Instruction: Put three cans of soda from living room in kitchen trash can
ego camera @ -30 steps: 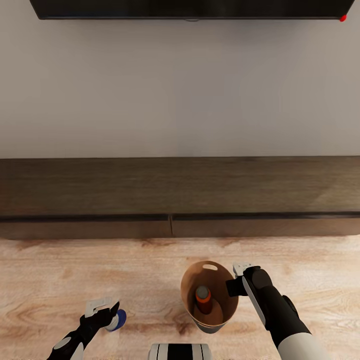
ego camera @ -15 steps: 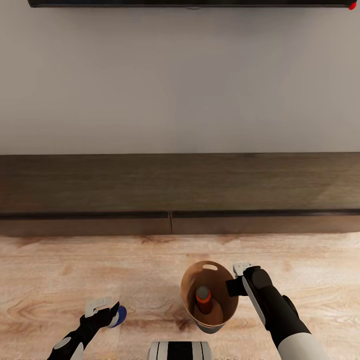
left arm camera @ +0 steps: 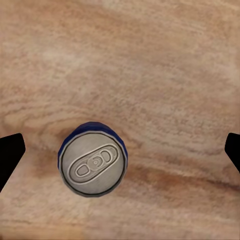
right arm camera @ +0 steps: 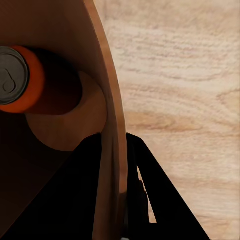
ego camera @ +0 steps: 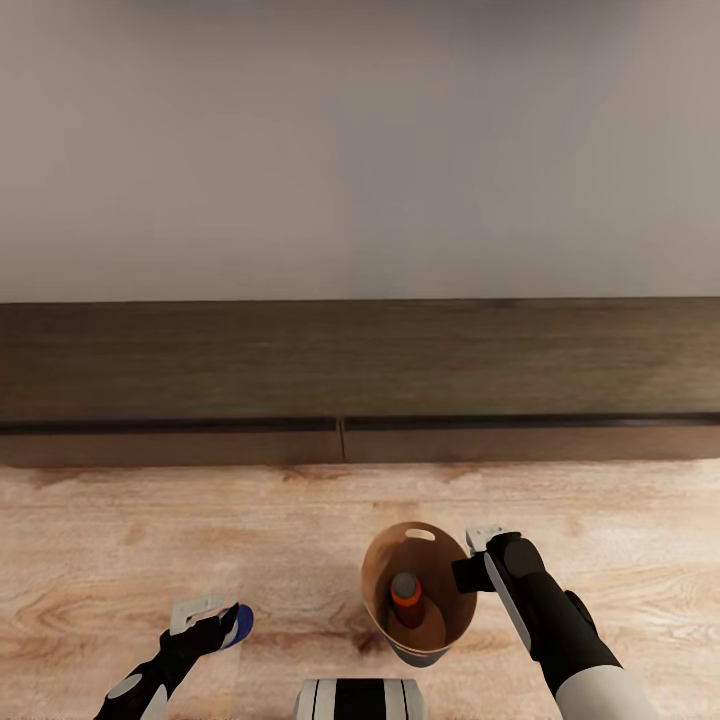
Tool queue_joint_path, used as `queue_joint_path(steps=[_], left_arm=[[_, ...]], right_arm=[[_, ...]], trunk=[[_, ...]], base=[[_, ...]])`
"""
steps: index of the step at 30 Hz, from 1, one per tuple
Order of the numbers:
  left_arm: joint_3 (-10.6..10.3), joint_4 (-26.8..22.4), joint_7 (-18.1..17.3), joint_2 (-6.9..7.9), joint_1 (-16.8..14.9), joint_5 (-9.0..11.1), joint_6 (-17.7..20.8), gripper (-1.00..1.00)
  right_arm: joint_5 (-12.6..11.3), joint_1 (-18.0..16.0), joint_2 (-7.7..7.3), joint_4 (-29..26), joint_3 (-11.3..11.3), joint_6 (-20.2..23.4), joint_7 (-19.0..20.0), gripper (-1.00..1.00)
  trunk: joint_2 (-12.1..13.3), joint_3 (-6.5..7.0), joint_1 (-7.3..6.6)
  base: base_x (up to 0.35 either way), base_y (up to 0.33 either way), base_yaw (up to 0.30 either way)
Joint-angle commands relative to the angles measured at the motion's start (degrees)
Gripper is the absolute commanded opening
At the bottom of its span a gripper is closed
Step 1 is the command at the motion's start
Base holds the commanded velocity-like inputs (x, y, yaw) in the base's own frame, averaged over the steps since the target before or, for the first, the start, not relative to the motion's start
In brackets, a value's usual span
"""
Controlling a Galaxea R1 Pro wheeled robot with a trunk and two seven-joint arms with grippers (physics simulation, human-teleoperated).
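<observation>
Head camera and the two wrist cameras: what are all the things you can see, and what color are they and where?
orange soda can: one, orange with grey top, upright inside the bin
blue soda can: one, blue with grey top, upright on the floor under the left gripper
trash can: one, brown inside, dark grey outside, on the floor at the right arm
cabinet: one, long, dark wood, against the wall
floor: light wood planks
wall: pale grey, behind the cabinet
left gripper: black, fingers spread wide over the blue can
right gripper: black, fingers clamped on the bin's rim
</observation>
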Motion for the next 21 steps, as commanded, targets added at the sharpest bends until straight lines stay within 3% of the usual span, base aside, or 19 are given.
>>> queue_joint_path(steps=[1, 21], left_arm=[[-0.01, 0.00, -0.02, 0.00, 0.00, 0.00, 0.00, 1.00], [-0.06, -0.07, -0.09, 0.00, 0.00, 0.01, 0.00, 1.00]], right_arm=[[-1.19, -0.01, 0.01, 0.00, 0.00, 0.02, 0.34, -1.00], [-1.19, -0.01, 0.10, -0.02, 0.00, 0.02, 0.34, -1.00]], trunk=[[0.00, -0.06, 0.00], [0.00, -0.17, 0.00]], base=[[0.000, 0.000, 0.000], [0.009, 0.017, 0.000]])
